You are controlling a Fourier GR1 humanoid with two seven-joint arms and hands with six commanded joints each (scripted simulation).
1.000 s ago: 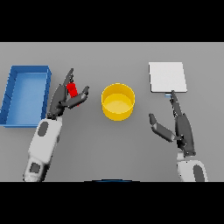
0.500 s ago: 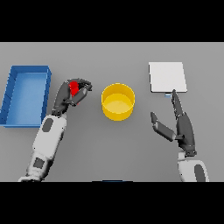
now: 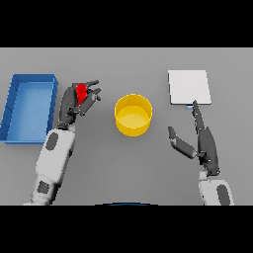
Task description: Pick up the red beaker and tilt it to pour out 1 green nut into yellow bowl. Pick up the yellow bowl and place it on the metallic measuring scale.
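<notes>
The small red beaker (image 3: 81,92) is in my left hand (image 3: 71,105), whose fingers and thumb curl round it, left of the yellow bowl (image 3: 133,114). The beaker leans toward the bowl and is held a little above the table. The bowl stands at the middle of the table, and it looks empty. The metallic measuring scale (image 3: 189,87) is a pale square plate at the back right. My right hand (image 3: 205,143) rests open below the scale, fingers straight and pointing at it, thumb spread toward the bowl.
A blue open bin (image 3: 27,107) stands at the left edge, just beside my left arm. Grey table (image 3: 128,168) lies in front of the bowl and between the two arms.
My left hand has closed round the red beaker, lifted it and turned it toward the bowl. The right hand has barely moved.
</notes>
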